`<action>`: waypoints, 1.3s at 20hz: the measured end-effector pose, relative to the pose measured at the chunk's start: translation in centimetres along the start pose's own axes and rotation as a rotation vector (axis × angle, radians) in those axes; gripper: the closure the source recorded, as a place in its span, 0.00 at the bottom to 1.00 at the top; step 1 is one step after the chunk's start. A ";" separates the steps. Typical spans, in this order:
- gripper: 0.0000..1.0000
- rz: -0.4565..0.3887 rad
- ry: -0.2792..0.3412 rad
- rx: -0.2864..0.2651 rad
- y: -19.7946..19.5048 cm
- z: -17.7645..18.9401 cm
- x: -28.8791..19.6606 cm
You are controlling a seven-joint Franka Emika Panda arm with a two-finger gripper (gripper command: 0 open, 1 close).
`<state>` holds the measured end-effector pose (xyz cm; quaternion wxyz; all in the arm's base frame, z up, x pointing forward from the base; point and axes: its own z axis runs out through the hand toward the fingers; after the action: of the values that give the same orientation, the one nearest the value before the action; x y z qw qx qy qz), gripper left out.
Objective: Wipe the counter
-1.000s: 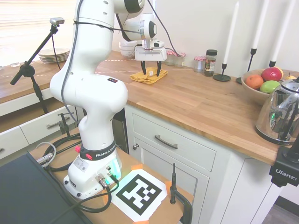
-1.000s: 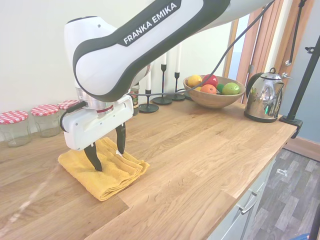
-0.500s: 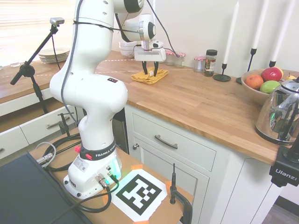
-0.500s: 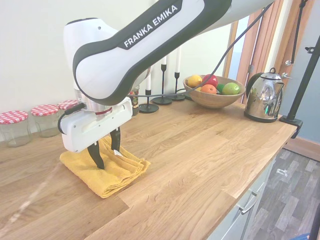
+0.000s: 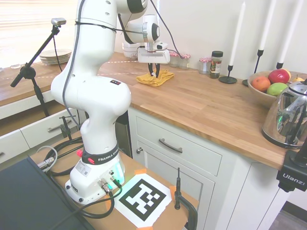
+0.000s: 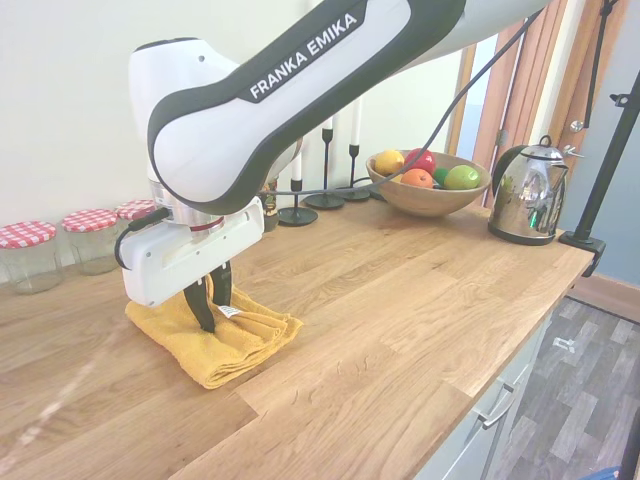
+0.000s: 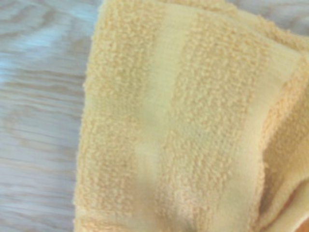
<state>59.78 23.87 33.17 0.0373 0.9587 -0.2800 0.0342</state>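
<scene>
Pincer (image 6: pixel 210 303) clamped on the yellow towel (image 6: pixel 215 336) at frame left; bare table (image 6: pixel 420 290) extends rightward along its long axis toward the kettle (image 6: pixel 527 192).

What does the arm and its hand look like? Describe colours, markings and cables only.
A glossy white arm with dark grey joint bands and black "FRANKA EMIKA" lettering. The hand has a boxy white body and two black fingers. Black cables run along the links.

surface (image 6: pixel 420 300): smooth satin wooden planks | yellow towel (image 6: pixel 235 345): rough looped terry cloth, matt | kettle (image 6: pixel 527 195): glossy polished metal | jars (image 6: pixel 25 255): clear glass
</scene>
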 end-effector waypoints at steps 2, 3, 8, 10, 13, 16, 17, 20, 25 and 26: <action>1.00 0.000 0.001 0.002 0.0 0.0 0.0; 1.00 0.000 0.002 0.003 0.0 0.0 0.0; 1.00 -0.001 0.007 0.011 0.1 0.0 -0.1; 1.00 0.000 0.007 0.012 0.2 0.0 -0.1; 1.00 0.005 0.009 0.017 0.5 0.0 0.0; 1.00 0.025 0.015 0.024 1.6 0.1 0.6; 1.00 0.035 0.016 0.026 2.2 0.2 0.9; 1.00 0.062 0.015 0.035 4.9 0.5 2.4; 1.00 0.103 0.008 0.041 11.8 1.2 6.2; 1.00 0.112 0.005 0.041 13.4 1.4 7.1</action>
<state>58.62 8.72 33.14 0.0163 0.9420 -0.3324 0.0443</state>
